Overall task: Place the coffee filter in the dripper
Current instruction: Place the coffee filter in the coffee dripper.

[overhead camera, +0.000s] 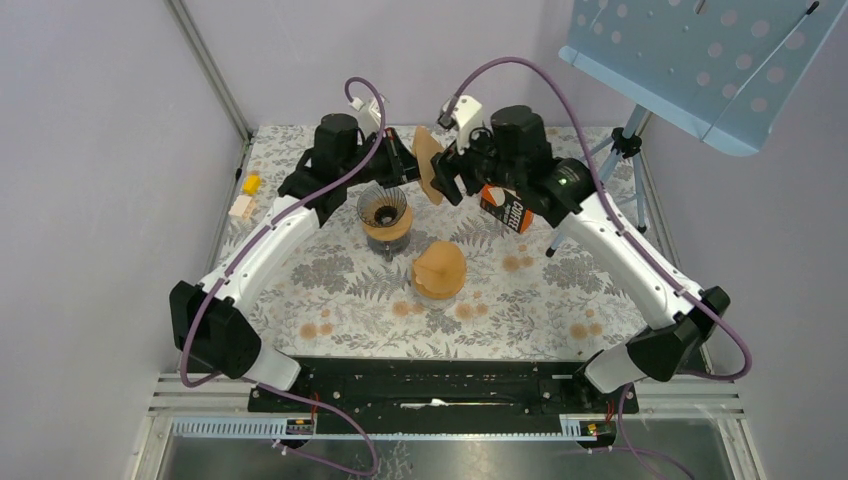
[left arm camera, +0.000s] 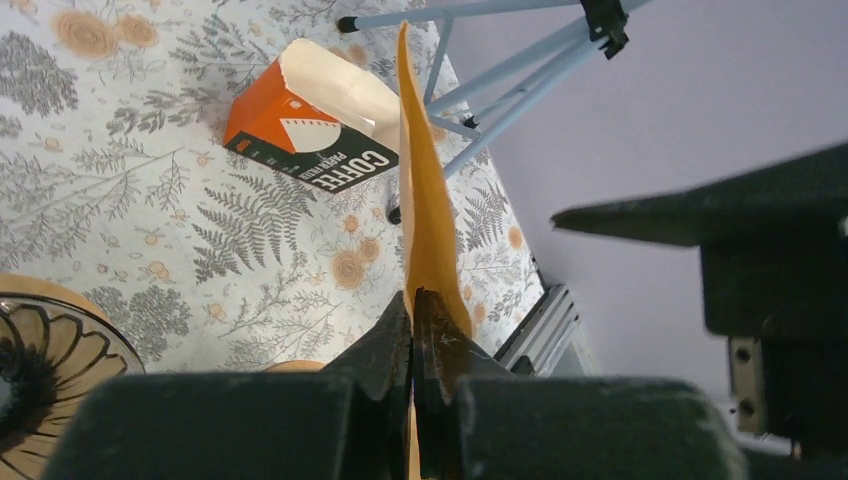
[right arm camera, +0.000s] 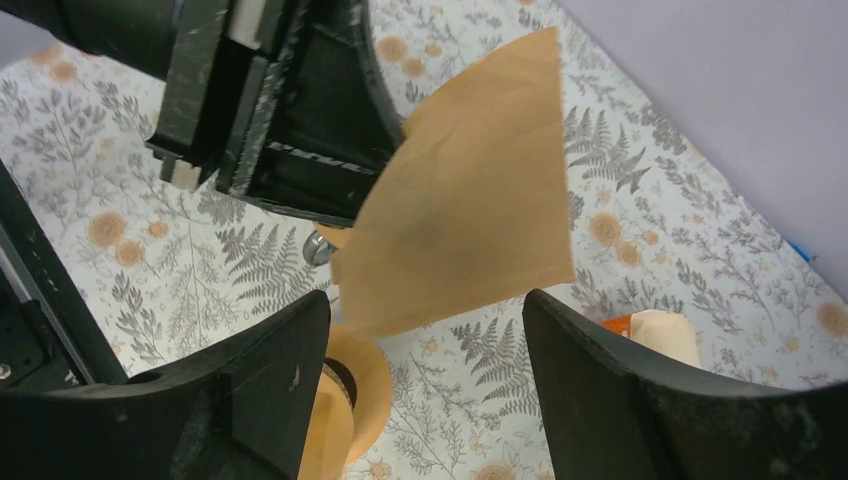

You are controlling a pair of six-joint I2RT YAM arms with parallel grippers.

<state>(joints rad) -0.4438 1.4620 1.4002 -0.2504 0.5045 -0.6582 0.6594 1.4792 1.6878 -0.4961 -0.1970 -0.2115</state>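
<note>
The left gripper [left arm camera: 413, 318] is pinching the flat coffee filter [left arm camera: 425, 200] up near the dripper [overhead camera: 384, 212]; the right gripper [right arm camera: 427, 300] is hanging open, and a clumsy grab could be crumpling it

We stretch both arms forward, wrists angled toward each other; our left gripper [left arm camera: 413, 305] pinches the coffee filter [right arm camera: 470, 180], and our right gripper [right arm camera: 427, 320] is spread wide.

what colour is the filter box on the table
Orange, with a dark band carrying white lettering; the box shows best in the left wrist view.
</note>
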